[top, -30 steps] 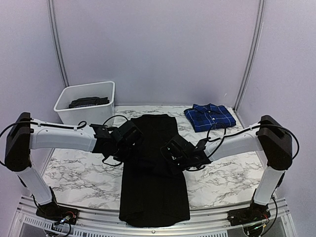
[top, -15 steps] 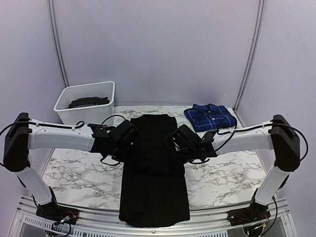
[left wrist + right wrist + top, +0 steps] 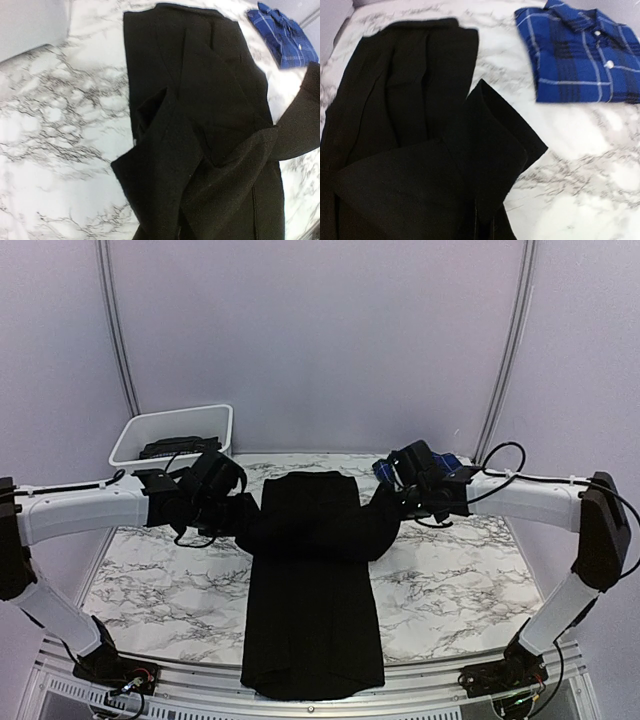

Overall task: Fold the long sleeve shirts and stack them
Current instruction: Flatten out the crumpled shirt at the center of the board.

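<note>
Black shirt (image 3: 312, 590) is soft and floppy; hold its edges. Left tool (image 3: 232, 506) and right tool (image 3: 398, 497) both pinch it.

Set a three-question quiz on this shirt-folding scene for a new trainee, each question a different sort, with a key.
1. True or false: the blue plaid shirt lies folded on the far right of the table.
2. Pick one: what do the left gripper and the right gripper both hold up? A. the black shirt. B. the blue plaid shirt. C. nothing.
3. Fill the gap: the white bin stands at the table's far ____ corner.

Key: 1 true. 2 A. 3 left.
</note>
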`<state>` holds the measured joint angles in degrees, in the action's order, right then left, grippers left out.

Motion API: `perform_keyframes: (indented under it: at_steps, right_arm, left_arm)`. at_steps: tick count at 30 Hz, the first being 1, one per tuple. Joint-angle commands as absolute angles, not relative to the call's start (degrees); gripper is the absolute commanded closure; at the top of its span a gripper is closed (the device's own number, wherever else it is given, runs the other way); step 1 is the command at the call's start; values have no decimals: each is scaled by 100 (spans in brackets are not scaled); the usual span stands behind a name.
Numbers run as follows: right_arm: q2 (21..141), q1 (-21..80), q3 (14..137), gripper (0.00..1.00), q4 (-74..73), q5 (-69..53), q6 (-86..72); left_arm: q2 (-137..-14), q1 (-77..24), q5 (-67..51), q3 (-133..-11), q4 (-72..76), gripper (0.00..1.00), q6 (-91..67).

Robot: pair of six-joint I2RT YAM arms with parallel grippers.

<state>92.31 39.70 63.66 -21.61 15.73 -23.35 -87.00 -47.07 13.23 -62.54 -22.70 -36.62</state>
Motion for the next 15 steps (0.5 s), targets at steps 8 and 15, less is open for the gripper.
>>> perform_keyframes:
  at_steps: [8,15]
  right_arm:
    - [9305,1900,8047,100,-2465,2563,-1532]
    - [9640,995,9306,100,-2740,2953,-1167]
  left_arm:
    - [-7901,-3018,1813,-6809,-3043,93,-3349]
    - [-7506,-1810,1664,-7182,-3514,94,-3112]
